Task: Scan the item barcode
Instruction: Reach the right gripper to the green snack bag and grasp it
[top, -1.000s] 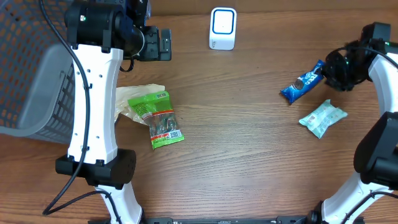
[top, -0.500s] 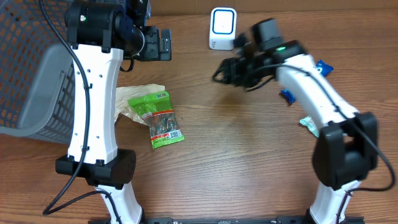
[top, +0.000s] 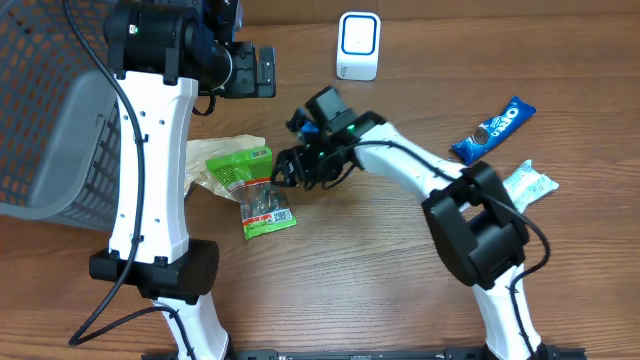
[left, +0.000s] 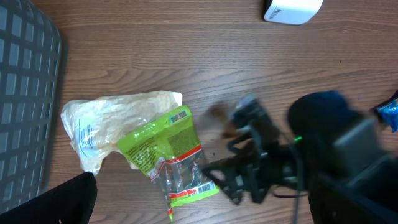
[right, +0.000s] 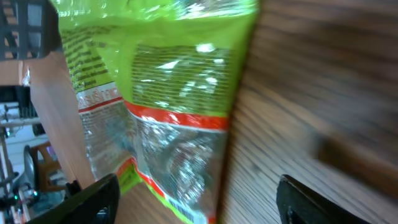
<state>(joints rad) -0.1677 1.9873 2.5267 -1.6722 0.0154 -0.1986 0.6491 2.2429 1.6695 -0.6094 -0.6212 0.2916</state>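
Note:
The green snack packet (top: 255, 190) lies flat left of centre, its barcode (top: 283, 214) at the near right corner, partly on top of a pale bag (top: 213, 158). The white scanner (top: 358, 45) stands at the back. My right gripper (top: 287, 170) hovers at the packet's right edge, open. In the right wrist view the packet (right: 168, 93) fills the left half, with the right gripper (right: 214, 205) spread wide over its edge and touching nothing. My left gripper (top: 266, 70) is held high at the back left, open and empty. The left wrist view looks down on the packet (left: 171, 152).
A grey mesh basket (top: 50, 130) stands at the far left. A blue Oreo pack (top: 492, 130) and a pale teal packet (top: 525, 185) lie at the right. The right arm (top: 420, 170) stretches across the middle of the table.
The right arm has swung from the far right, past the scanner, over to the green packet. Its fingers have spread wider. The left arm has not moved.

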